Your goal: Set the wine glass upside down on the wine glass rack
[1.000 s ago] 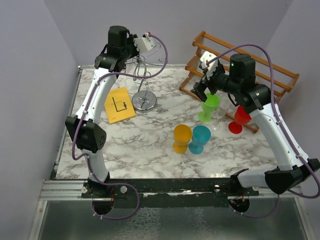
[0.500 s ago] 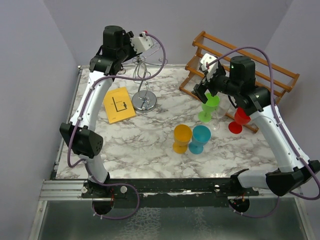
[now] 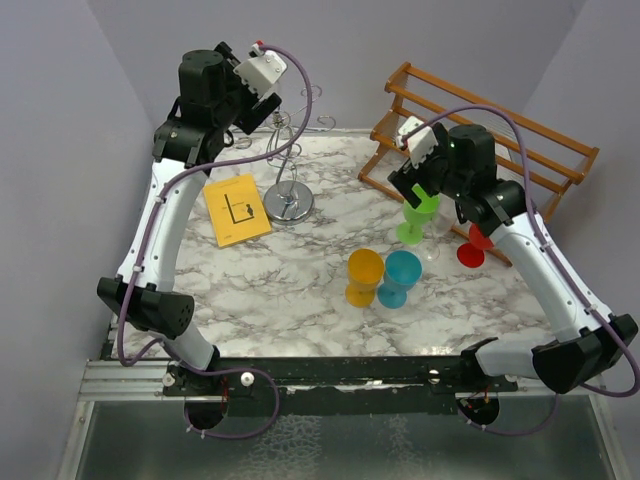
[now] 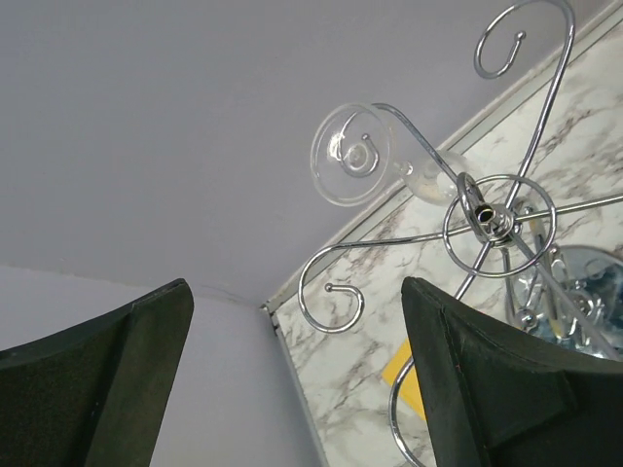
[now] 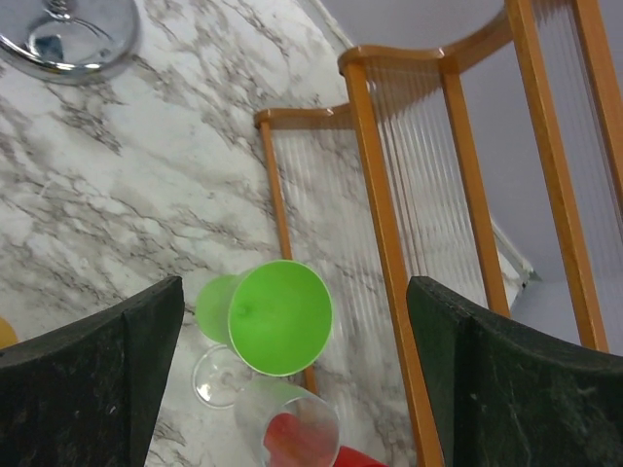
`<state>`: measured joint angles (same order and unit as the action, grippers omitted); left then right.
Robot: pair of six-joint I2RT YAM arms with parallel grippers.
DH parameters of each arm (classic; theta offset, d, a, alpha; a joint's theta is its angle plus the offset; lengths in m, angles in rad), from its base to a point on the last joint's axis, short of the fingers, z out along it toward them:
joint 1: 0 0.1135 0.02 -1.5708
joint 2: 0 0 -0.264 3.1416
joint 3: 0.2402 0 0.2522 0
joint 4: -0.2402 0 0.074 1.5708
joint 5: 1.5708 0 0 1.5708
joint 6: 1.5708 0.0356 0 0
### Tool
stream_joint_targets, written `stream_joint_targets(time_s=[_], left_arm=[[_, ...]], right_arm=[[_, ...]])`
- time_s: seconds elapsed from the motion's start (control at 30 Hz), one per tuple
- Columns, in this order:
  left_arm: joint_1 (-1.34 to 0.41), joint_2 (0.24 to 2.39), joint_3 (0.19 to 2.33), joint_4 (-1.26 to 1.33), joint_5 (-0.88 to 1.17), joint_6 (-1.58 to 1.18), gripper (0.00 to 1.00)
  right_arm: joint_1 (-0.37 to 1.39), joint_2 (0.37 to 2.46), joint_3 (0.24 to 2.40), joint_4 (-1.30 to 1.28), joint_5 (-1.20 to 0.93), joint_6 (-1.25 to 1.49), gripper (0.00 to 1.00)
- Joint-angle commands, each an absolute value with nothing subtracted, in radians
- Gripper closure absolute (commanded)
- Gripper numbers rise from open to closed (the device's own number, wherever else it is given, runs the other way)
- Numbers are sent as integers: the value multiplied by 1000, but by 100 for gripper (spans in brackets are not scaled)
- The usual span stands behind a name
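Observation:
The chrome wine glass rack [image 3: 289,201] stands at the back left of the table, and its scroll arms and hub [image 4: 487,210] fill the left wrist view. A clear wine glass [image 4: 352,156] hangs upside down from one scroll arm, foot on top and bowl below. My left gripper [image 4: 297,379] is open and empty. It sits up and to the left of the rack [image 3: 268,110], apart from the glass. My right gripper [image 5: 292,379] is open above a green glass [image 5: 277,316] and holds nothing [image 3: 412,190].
Another clear glass [image 5: 292,428] stands beside the green one, with a red glass [image 3: 478,240] behind it. Orange [image 3: 364,277] and blue [image 3: 402,277] glasses stand mid-table. A brown wooden slatted rack [image 3: 480,150] is at the back right. A yellow card [image 3: 235,210] lies left of the chrome base.
My left gripper has opened and drawn back up and to the left, leaving the wine glass hanging on the rack. The right arm lowered slightly above the green glass.

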<state>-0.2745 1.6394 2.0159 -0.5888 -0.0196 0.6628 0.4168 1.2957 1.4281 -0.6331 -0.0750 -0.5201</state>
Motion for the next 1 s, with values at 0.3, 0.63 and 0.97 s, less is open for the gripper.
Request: stream_joint_targets(time_s=[0.3, 0.63, 0.97], left_arm=[[-276, 1607, 2058, -665, 40, 390, 4], [-279, 1651, 2102, -699, 44, 366, 4], [-285, 1675, 2129, -716, 40, 364, 4]], right_arm=[[198, 1235, 1361, -661, -30, -417, 20], [116, 1213, 1243, -691, -33, -404, 40], [101, 1251, 1242, -729, -86, -406, 56]])
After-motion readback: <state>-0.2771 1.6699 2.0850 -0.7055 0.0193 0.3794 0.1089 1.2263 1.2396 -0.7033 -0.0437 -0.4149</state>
